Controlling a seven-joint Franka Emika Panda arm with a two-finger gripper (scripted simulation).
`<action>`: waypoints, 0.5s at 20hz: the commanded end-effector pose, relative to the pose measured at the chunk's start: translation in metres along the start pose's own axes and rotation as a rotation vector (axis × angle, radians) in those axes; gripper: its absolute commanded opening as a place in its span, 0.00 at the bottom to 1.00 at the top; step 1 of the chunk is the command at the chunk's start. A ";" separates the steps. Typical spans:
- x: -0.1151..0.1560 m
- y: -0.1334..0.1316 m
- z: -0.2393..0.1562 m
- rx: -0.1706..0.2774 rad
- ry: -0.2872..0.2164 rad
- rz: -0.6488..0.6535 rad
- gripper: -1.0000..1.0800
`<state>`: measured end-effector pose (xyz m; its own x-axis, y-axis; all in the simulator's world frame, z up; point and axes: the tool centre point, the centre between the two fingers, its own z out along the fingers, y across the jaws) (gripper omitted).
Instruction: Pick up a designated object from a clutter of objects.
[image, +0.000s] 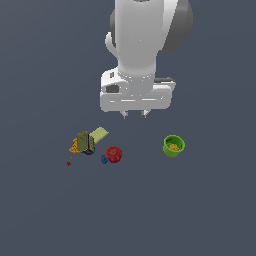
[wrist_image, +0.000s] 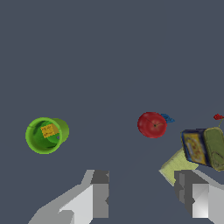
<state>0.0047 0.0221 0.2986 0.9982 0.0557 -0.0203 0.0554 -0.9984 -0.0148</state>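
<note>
Gripper (image: 135, 114) hangs high with its jaws spread and empty, so I'm in the approach step. Lime-green cup (image: 174, 145) stands alone mid-desk, well apart from the red ball (image: 114, 154) and boxes (image: 86, 142). Next I'd swing across over the cup, line up with its rim, then descend.

We are looking at a simulated test scene, not a real room: a flat, featureless slate-grey desk (image: 210, 210) fills both views, the white arm (image: 145, 45) is smoothly rendered, and the cup (image: 173, 145), apple (image: 114, 154) and boxes (image: 86, 142) look like blocky, low-detail computer models.
</note>
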 end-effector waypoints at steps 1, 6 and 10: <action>0.002 -0.003 0.004 -0.002 -0.002 -0.019 0.62; 0.008 -0.017 0.022 -0.009 -0.011 -0.102 0.62; 0.015 -0.036 0.045 -0.016 -0.022 -0.208 0.62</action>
<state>0.0146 0.0514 0.2632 0.9749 0.2199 -0.0360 0.2198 -0.9755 -0.0057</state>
